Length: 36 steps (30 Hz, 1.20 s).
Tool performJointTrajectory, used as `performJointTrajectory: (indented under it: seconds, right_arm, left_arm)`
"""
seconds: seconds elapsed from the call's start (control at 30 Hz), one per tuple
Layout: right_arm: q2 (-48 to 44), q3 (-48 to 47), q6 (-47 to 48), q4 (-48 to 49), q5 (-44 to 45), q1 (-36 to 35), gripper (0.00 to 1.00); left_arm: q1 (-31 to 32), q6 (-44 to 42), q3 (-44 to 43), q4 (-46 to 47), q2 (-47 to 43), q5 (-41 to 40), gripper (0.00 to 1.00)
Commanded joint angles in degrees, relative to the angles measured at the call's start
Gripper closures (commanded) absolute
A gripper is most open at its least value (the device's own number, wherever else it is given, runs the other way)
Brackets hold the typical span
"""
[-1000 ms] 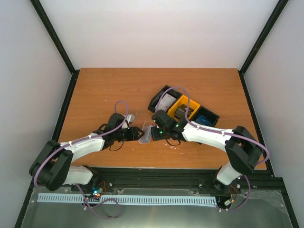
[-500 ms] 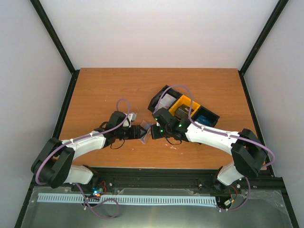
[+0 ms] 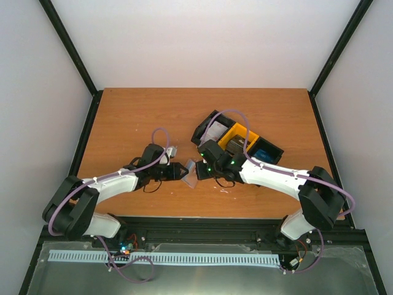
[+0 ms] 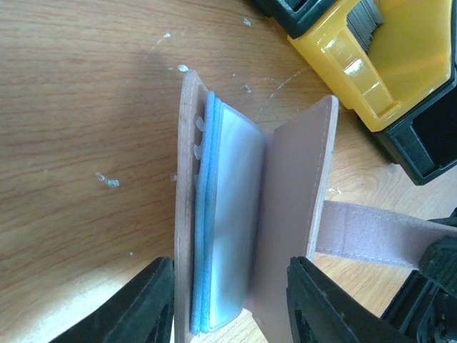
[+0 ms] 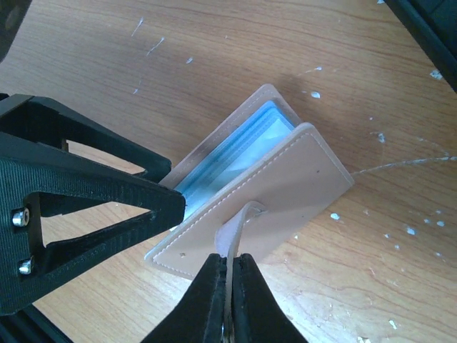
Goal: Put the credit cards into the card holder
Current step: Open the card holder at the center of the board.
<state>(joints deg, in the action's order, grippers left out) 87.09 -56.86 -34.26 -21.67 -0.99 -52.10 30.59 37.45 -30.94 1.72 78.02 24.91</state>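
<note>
The card holder (image 3: 191, 174) stands on edge on the table, tan outside and pale blue inside, partly spread open; it also shows in the left wrist view (image 4: 235, 214) and the right wrist view (image 5: 278, 186). My left gripper (image 3: 182, 171) (image 4: 230, 275) is open, its fingers on either side of the holder's near end. My right gripper (image 3: 200, 171) (image 5: 228, 263) is shut on the holder's tan strap (image 5: 240, 225). The credit cards sit in the bins: white-and-red (image 3: 215, 131), dark grey (image 3: 237, 139) (image 4: 365, 16) and blue (image 3: 266, 152).
A row of bins lies right behind the holder: a black bin (image 3: 203, 126), a yellow bin (image 3: 230, 145) (image 4: 357, 71) and another black bin (image 3: 276, 150). White flecks dot the wood around the holder. Both arms meet at the table's front middle.
My left gripper has barely moved, and its fingers sit on either side of the holder. The holder has shifted a little to the right and stands more on edge, with my right gripper on its strap.
</note>
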Motion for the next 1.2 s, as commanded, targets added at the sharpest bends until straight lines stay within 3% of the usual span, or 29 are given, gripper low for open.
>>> performJointTrajectory:
  seconds: [0.0, 0.33, 0.57, 0.87, 1.17]
  right_arm:
    - [0.62, 1.15, 0.7, -0.56, 2.8, 0.39, 0.97]
    - [0.72, 2.66, 0.91, -0.36, 3.22, 0.83, 0.97]
    - [-0.02, 4.05, 0.6, 0.18, 3.18, 1.55, 0.97]
    - [-2.76, 6.5, -1.1, 1.91, 2.56, 2.85, 0.97]
    - [-3.54, 8.35, -1.68, 1.16, 3.03, 3.75, 0.97]
  left_arm:
    - [-0.09, -0.89, -2.23, 1.47, 1.26, 1.22, 0.56]
    - [-0.09, -0.24, -2.96, 3.16, 3.57, 3.8, 0.57]
    - [-0.09, 1.23, -3.71, 5.1, 5.1, 5.94, 0.65]
    - [-0.05, 2.05, -4.07, 5.93, 5.94, 6.51, 0.57]
    - [0.0, 2.54, -4.83, 6.81, 8.58, 8.4, 0.59]
